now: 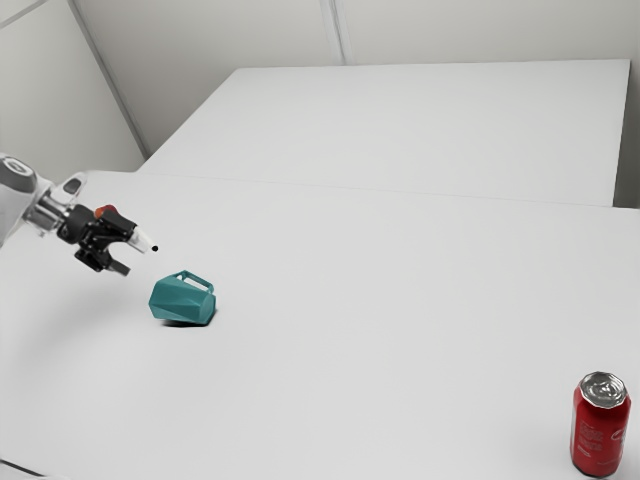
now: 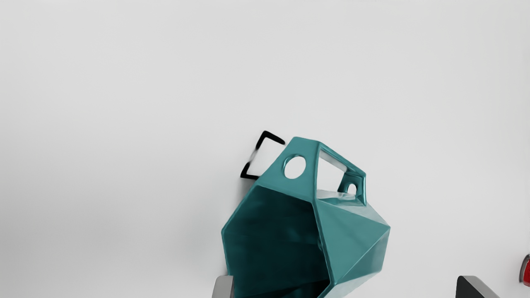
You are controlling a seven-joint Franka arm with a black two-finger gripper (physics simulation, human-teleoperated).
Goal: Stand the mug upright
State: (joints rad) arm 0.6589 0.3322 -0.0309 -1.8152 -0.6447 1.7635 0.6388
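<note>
Mug [image 1: 182, 300], teal, faceted: laid on its side on desk [image 1: 350, 350], mouth turned toward exterior view's left, handle [image 2: 308, 182] raised uppermost (pierced by round hole). Gripper [image 1: 136, 257], black: held near mug, apart from it, on exterior view's left; jaws spread wide. Can [image 1: 598, 430], red, silver-topped: stood upright on desk at exterior view's right, well apart from mug; its edge also seen in wrist view. Red-orange item [image 1: 105, 211], small: partly hidden by gripper, kind cannot be told.

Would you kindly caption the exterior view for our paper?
Open gripper near the tipped mug; can farther off.
</note>
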